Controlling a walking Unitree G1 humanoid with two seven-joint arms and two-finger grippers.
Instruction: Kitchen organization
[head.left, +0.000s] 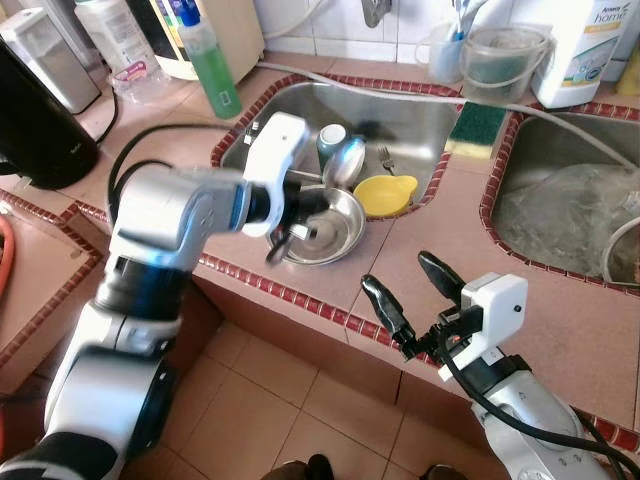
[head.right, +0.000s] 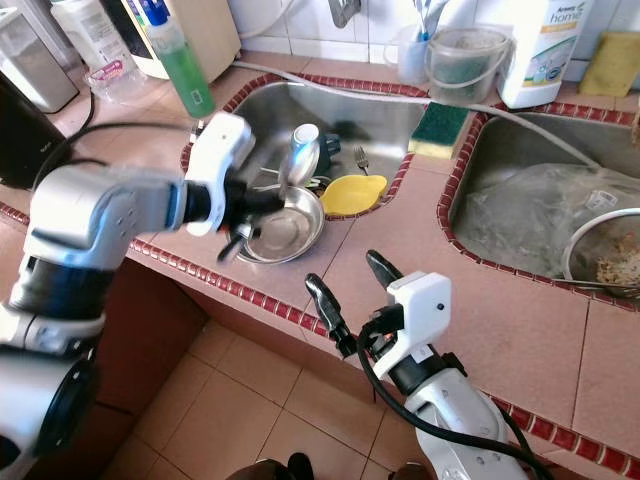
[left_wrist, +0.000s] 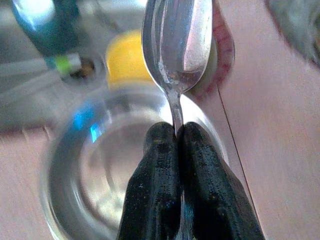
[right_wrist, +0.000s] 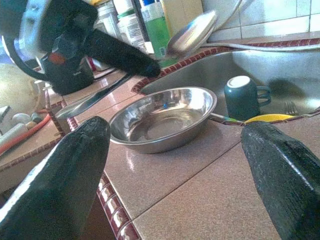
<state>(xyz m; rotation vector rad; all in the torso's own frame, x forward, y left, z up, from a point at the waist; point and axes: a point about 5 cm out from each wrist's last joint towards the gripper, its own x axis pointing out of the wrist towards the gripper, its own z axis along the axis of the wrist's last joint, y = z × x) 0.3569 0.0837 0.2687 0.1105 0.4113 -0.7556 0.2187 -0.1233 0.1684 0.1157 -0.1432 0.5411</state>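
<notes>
On a pink tiled counter (head.left: 560, 330) with a red-edged steel sink (head.left: 400, 125), the left gripper (left_wrist: 179, 131) pinches a shiny metal spoon (left_wrist: 177, 45) above a round steel bowl (head.left: 335, 232), while the right gripper (head.left: 408, 290) hovers spread.

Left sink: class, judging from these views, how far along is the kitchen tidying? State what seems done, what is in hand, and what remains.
Nothing looks put away yet. In hand: the left hand is shut on a spoon, held above the steel bowl on the sink's edge. The right hand is open over the counter, holding nothing. Left in the sink: a green mug, a fork and a yellow lid.
</notes>
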